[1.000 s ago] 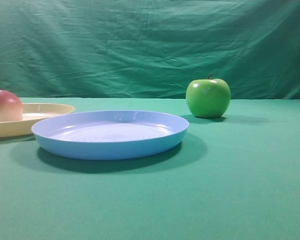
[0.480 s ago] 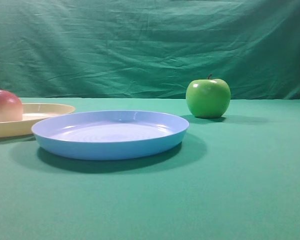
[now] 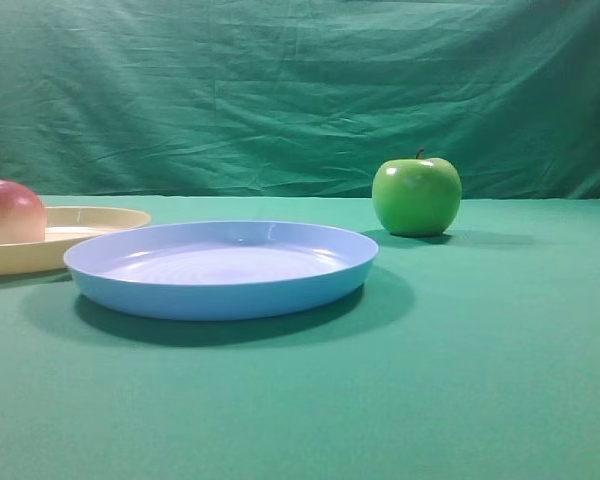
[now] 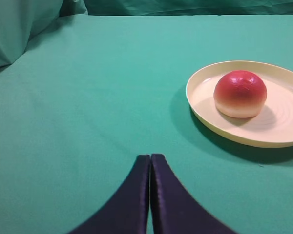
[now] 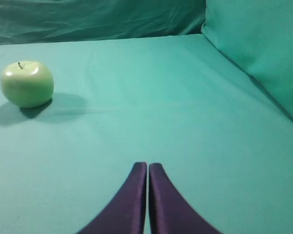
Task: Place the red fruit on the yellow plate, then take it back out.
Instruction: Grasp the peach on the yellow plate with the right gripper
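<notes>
The red fruit (image 4: pixel 240 93) rests on the yellow plate (image 4: pixel 205 114), left of the plate's middle in the left wrist view. From the exterior high view the red fruit (image 3: pixel 8 211) and the yellow plate (image 3: pixel 90 217) sit at the far left edge. My left gripper (image 4: pixel 150 157) is shut and empty, hovering over bare cloth well short and left of the plate. In its own view my right gripper (image 5: pixel 147 165) is shut too, with nothing in it, far from the fruit. Neither gripper shows in the exterior high view.
A light blue round plate (image 3: pixel 220 290) lies in front of the yellow one. A shiny green apple (image 3: pixel 416 196) stands at the back right, and the green apple (image 5: pixel 27 83) appears far left of my right gripper. Green cloth covers table and backdrop.
</notes>
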Action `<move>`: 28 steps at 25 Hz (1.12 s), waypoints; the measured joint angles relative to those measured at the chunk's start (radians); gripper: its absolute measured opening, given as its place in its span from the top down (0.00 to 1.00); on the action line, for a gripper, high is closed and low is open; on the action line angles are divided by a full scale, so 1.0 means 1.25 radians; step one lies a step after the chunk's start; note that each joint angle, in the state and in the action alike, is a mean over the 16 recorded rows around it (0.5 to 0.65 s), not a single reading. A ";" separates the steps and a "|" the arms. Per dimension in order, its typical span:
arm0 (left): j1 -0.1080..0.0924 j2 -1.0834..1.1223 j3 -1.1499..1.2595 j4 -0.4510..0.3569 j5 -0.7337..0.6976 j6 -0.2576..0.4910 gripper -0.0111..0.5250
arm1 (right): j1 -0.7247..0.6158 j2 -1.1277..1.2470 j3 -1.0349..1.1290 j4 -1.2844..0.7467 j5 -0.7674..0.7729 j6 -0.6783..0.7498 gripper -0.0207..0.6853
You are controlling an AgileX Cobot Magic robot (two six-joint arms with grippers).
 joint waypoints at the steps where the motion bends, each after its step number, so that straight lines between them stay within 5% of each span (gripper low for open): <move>1: 0.000 0.000 0.000 0.000 0.000 0.000 0.98 | 0.000 0.000 0.000 0.000 0.007 0.000 0.97; 28: 0.000 0.000 0.000 0.000 0.000 0.000 0.98 | 0.001 0.042 -0.090 0.013 -0.073 0.001 0.97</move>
